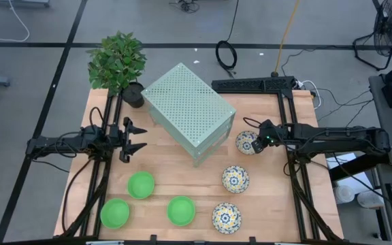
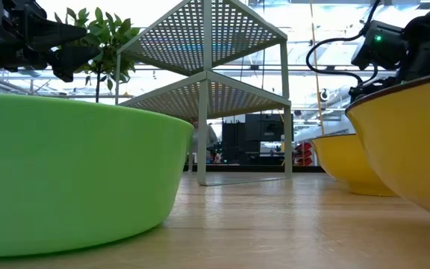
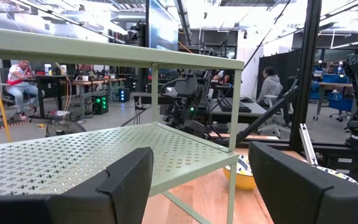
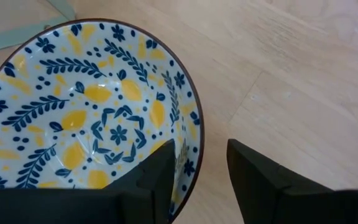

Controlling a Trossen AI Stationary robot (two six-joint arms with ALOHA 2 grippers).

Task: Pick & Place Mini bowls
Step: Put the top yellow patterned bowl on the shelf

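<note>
Six mini bowls sit on our worktop [image 1: 182, 170]. Our right claw [image 4: 201, 165] straddles the rim of the floral bowl [image 1: 247, 142] beside the perforated box [image 1: 188, 109], fingers spread; our left claw [image 1: 137, 137] waits spread.

floral bowl [image 4: 86, 112] — edge-cropped | green bowl [image 2: 66, 175] — cropped, blurred

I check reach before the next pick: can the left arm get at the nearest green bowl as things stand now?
Probably yes. The left gripper hangs open beside the box, and the nearest green bowl sits just in front of it on bare table, with nothing between them.
</note>
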